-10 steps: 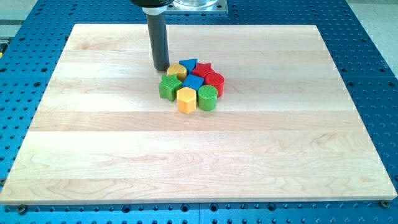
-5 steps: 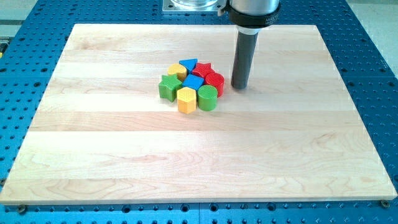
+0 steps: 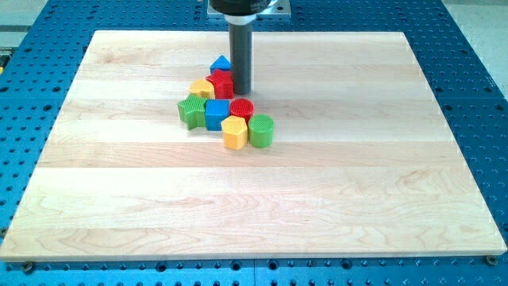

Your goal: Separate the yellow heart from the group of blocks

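The yellow heart [image 3: 202, 86] lies at the upper left of the cluster, touching the red star [image 3: 221, 83] on its right and close above the green star [image 3: 191, 110] and the blue cube [image 3: 216, 114]. My tip [image 3: 240, 92] stands at the red star's right side, just above the red cylinder [image 3: 241, 109]. A blue triangle [image 3: 221, 63] sits at the cluster's top. A yellow hexagon [image 3: 235, 132] and a green cylinder [image 3: 260, 129] form the bottom right.
The blocks sit on a light wooden board [image 3: 357, 175], a little above and left of its centre. A blue perforated table [image 3: 476, 71] surrounds the board. The arm's mount [image 3: 246, 6] is at the view's top.
My tip swung from the cluster's left to its right, then pushed in leftward. The cluster shifted left and spread; the heart, red star and blue triangle moved up-left.
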You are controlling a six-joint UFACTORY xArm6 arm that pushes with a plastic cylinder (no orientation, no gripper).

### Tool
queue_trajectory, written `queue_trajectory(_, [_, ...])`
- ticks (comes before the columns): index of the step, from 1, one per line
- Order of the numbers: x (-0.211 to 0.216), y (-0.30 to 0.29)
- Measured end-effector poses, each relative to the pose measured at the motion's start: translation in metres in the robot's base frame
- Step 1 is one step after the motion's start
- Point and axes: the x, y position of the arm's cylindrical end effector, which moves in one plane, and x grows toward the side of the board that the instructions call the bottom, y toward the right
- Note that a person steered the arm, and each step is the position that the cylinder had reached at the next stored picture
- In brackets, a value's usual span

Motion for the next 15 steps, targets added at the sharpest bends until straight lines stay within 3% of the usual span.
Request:
queue_trajectory(1, [-0.007, -0.072])
queue_trajectory(2, [-0.003, -0.049])
queue_trajectory(3, [0.029, -0.032])
queue_trajectory(5, [0.026, -0.144])
queue_trajectory(6, [0.031, -0.129])
queue_trajectory(7, [0.033, -0.075])
queue_trajectory(8, [0.07, -0.11])
queue_trajectory(9, [0.063, -0.176])
queue_trajectory(10, [0.06, -0.192])
queue_trajectory(12, [0.101, -0.188])
queue_trajectory(14, [0.073, -0.226])
queue_trajectory(15, [0.116, -0.221])
